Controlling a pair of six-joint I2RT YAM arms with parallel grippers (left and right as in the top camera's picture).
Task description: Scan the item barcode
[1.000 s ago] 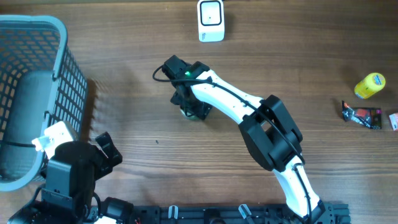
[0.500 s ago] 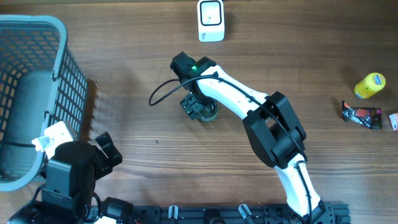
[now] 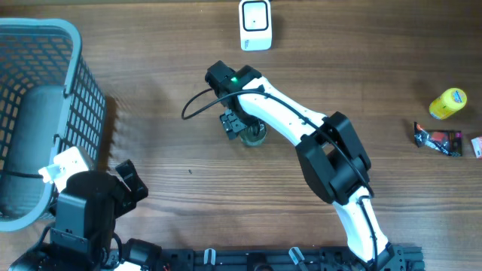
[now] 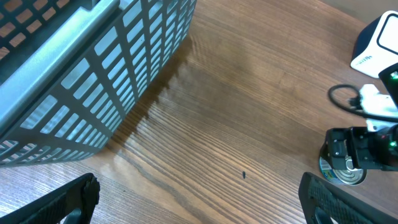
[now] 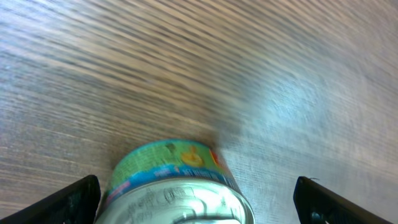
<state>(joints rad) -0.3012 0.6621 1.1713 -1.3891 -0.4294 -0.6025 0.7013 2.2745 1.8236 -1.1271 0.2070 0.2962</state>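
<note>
A small can (image 3: pixel 255 134) with a green and blue label and a shiny metal top stands on the wooden table, right of the middle. My right gripper (image 3: pixel 239 125) hangs over it, open. In the right wrist view the can (image 5: pixel 174 186) sits between the wide-spread fingers (image 5: pixel 74 200) without touching either. The white barcode scanner (image 3: pixel 255 25) stands at the table's far edge, beyond the can. My left gripper (image 4: pixel 199 202) is open over bare wood at the near left, empty. In its view the can (image 4: pixel 342 174) is at the right.
A grey mesh basket (image 3: pixel 71 68) fills the left side, close to the left arm. At the far right lie a yellow bottle (image 3: pixel 448 103), a black packet (image 3: pixel 438 139) and another small item (image 3: pixel 477 145) at the edge.
The right gripper's jaws spread wide and its wrist shifted a little to the right; the can now shows beside it. The left arm has not moved.
</note>
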